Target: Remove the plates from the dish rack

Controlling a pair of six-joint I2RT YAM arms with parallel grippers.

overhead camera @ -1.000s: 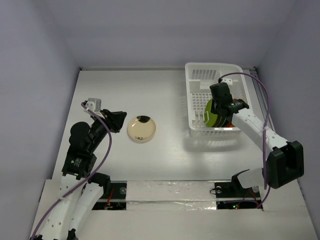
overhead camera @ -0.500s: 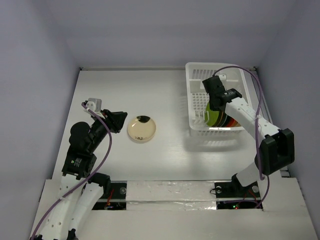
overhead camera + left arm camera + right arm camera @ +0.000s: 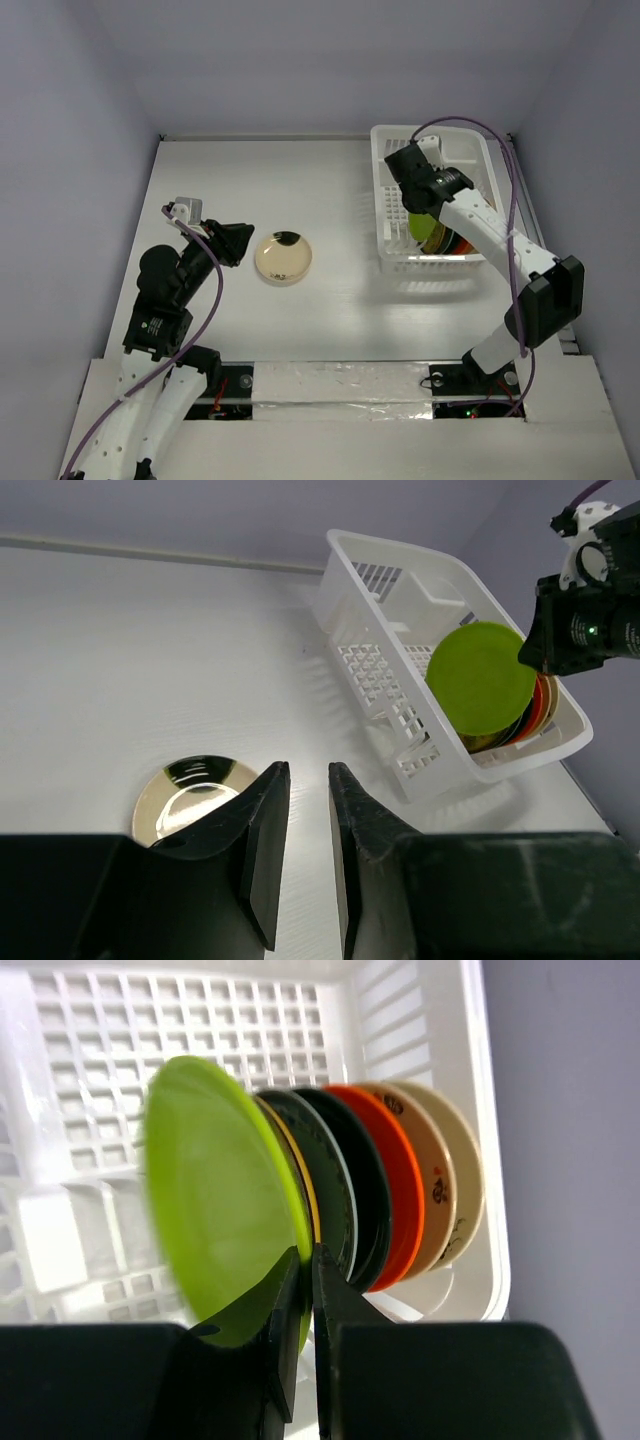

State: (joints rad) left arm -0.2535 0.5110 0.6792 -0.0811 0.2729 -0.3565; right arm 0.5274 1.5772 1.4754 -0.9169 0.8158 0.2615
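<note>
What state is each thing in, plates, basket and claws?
dish rack: on table, holding plates.
lime green plate: upright in rack.
other plates: upright behind it in rack.
gold plate: flat on table.
right gripper: shut on lime green plate.
left gripper: slightly open, empty.

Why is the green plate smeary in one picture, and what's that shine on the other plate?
Right wrist view: the lime green round plate is smeared along its left edge, while the white plastic dish rack behind looks sharper. Left wrist view: the cream round plate on the table shows bright glare. Top view: the rack casts a soft shadow.
</note>
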